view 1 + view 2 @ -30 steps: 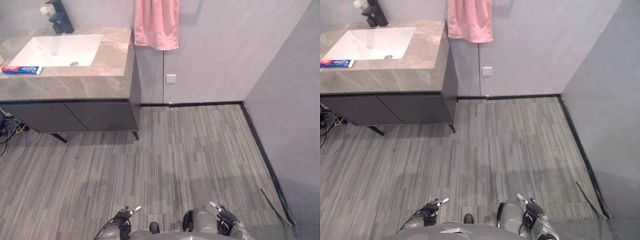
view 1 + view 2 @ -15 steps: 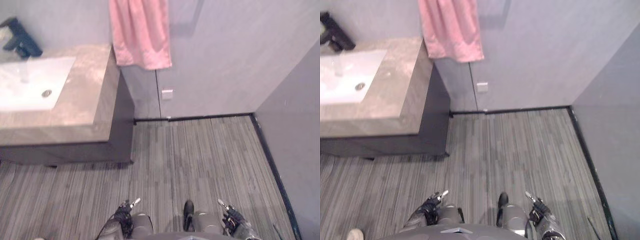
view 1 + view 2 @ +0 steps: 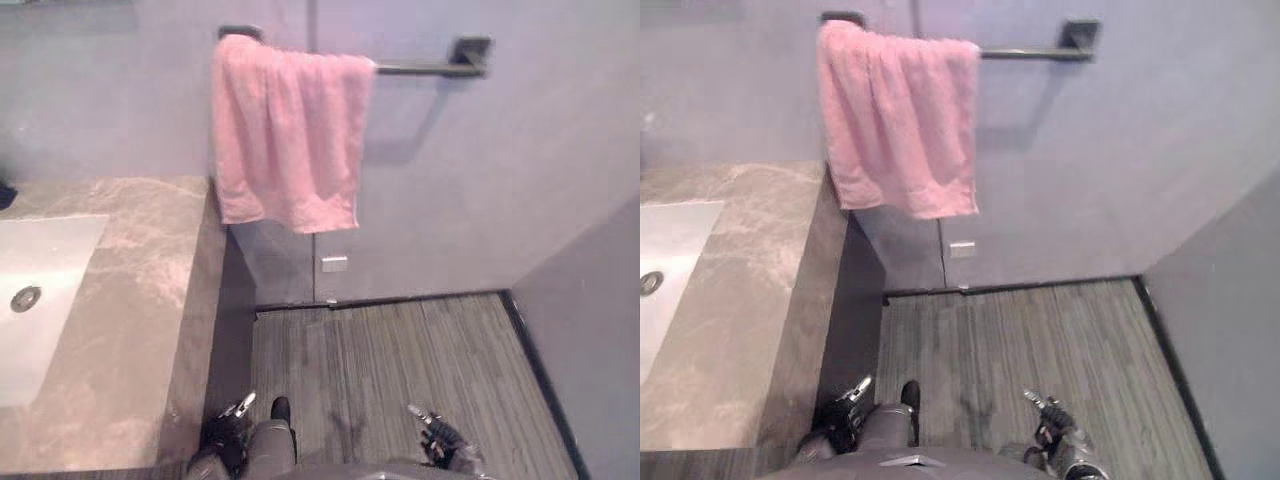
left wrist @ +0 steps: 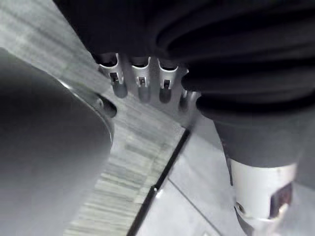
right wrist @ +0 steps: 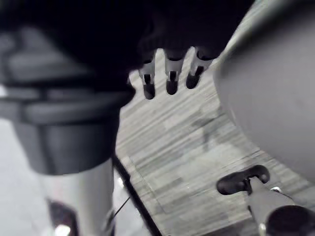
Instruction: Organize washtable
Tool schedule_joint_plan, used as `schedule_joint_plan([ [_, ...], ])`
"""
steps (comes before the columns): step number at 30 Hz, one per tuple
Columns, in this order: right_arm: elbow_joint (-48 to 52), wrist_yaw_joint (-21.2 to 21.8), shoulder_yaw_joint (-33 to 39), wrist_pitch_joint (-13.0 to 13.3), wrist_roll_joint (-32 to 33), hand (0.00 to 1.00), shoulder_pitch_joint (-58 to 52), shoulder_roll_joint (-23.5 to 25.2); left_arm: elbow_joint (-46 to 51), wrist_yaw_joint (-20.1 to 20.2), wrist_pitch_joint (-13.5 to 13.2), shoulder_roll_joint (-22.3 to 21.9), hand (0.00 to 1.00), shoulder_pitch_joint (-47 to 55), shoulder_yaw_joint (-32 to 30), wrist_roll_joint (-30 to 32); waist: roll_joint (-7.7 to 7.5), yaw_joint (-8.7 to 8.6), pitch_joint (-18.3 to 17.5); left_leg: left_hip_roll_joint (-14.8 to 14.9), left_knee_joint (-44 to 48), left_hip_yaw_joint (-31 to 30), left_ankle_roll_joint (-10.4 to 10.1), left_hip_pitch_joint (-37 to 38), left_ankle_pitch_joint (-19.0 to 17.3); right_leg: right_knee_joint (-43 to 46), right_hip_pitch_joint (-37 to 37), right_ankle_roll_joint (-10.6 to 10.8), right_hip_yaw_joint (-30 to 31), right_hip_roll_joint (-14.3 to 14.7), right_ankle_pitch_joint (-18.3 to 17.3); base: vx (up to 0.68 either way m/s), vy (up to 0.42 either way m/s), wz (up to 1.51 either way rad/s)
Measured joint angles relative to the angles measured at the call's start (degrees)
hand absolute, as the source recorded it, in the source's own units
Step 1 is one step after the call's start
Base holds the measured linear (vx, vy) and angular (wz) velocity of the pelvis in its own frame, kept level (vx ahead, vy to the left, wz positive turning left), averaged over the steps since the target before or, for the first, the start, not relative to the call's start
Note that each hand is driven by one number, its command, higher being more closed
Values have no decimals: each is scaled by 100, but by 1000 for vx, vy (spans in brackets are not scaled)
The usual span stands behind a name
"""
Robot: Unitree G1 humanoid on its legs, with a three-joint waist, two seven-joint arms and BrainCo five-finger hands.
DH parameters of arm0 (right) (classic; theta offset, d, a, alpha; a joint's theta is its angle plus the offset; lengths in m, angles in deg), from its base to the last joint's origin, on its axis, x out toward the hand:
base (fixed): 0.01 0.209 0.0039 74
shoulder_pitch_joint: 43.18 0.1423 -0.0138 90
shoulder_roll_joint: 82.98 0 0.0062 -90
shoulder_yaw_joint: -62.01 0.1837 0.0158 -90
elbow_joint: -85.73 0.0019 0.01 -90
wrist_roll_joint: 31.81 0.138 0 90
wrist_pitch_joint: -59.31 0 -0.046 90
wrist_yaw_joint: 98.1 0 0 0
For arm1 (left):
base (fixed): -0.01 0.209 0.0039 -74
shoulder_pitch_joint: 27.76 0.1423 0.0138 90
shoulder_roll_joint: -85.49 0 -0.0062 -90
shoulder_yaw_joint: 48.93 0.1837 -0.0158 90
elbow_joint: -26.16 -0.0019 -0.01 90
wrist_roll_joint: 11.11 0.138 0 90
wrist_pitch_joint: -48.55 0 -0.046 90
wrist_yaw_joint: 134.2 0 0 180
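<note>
Left eye view gives you the grey marble worktop (image 3: 130, 320) of the washtable at the left side of the frame, from the middle down to the lower edge. A white sink basin (image 3: 45, 290) is set into it at the far left edge, and you can see its round drain (image 3: 25, 297). The dark cabinet side (image 3: 232, 340) under the worktop faces the floor (image 3: 400, 350), which has grey stripes.

Above the right end of the worktop, a pink towel (image 3: 285, 130) hangs over a dark towel bar (image 3: 420, 67) on the grey wall (image 3: 480, 180), in the upper middle of the frame. The lower hem of the towel is a little above a small white wall plate (image 3: 334, 264). A black skirting strip (image 3: 400, 299) runs where the wall meets the floor.

Your left hand (image 3: 228, 428) is at the bottom edge, just beside the cabinet side, and your right hand (image 3: 438, 438) is at the bottom edge right of centre; they are well apart. In the left wrist view the fingers (image 4: 140, 86) hang straight and relaxed over the floor. In the right wrist view the fingers (image 5: 170, 78) are also straight and loose, with the floor past them.
</note>
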Motion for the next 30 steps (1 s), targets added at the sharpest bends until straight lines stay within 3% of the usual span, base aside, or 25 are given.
schedule_joint_plan([
  [2,139,41,-317,124,-23,0,59,-59,-66,-131,78,125,0,84,401,239,94,-101,-57,73,-303,209,-20,713,2,-99,-268,-112,-388,-320,-389,-85,-157,-35],
  [3,240,52,-461,158,-23,0,16,-111,-91,-156,81,220,0,104,547,375,20,-175,-97,20,-383,231,-159,864,-84,-1353,-380,-135,-770,-420,-133,-255,-124,-26],
  [4,269,46,-455,158,-23,0,-36,-139,-125,-166,87,277,0,46,640,420,5,-222,-153,15,-494,193,-308,948,-182,-1874,-157,-18,-880,-410,-392,-146,-168,-24],
  [5,243,4,-403,149,-22,0,-32,-344,-214,-169,89,108,0,-64,762,448,288,-270,-160,145,-502,162,-345,890,-201,-2686,128,65,-986,-134,-431,139,-159,-23],
  [6,223,-20,-387,125,-21,0,-44,-506,-247,-161,117,-49,0,-151,791,451,501,-328,-155,213,-527,116,-347,764,-201,-3196,199,29,-1006,118,-149,164,-86,-27],
  [7,189,-42,-385,106,-21,0,-95,-527,-257,-168,113,-78,0,-155,804,451,532,-346,-166,209,-608,114,-346,763,-197,-3352,218,-4,-965,217,-51,142,-15,-31],
  [8,21,-56,-322,80,-21,0,-200,-485,-266,-178,108,-42,0,-174,859,453,480,-353,-149,251,-860,86,-320,863,-151,-3566,257,-55,-896,442,47,143,-34,-24],
  [9,6,-55,-279,49,-22,0,-240,-476,-266,-179,105,-9,0,-200,868,460,459,-358,-134,273,-902,68,-333,937,-143,-3598,296,-56,-904,471,47,145,-52,-15],
  [11,0,-54,-271,-7,-25,0,-391,-419,-245,-196,77,67,0,-243,870,462,244,-390,-107,293,-985,54,-336,1049,-141,-3726,446,-57,-934,502,55,118,-8,3],
  [16,113,-52,-598,17,-38,0,-351,-425,100,-252,45,76,0,-203,927,451,150,-388,-296,200,-1118,42,-330,982,-136,-4385,622,16,-956,500,334,99,54,2],
  [18,387,-68,-951,14,-38,0,-365,-407,492,-284,12,85,0,-149,1090,423,185,-382,-308,163,-1133,38,-315,938,-126,-4460,612,21,-962,480,368,40,44,7],
  [22,2146,-171,-1800,82,-26,0,-540,-352,2351,-355,-117,34,0,392,1319,159,304,-385,-377,169,-1273,50,-303,867,-34,-4466,484,14,-967,490,377,3,4,1],
  [25,3515,-214,-2073,279,-20,0,-545,-336,3842,-416,-231,-74,0,655,1329,105,407,-375,-458,186,-1431,72,-301,818,59,-4472,352,-1,-950,511,428,-4,5,-1],
  [30,5086,-300,-2538,548,-25,0,-161,-319,5828,-616,-528,-238,0,739,1126,145,426,-297,-489,188,-1399,114,-304,783,61,-4499,320,-20,-895,511,539,-11,18,-4],
])
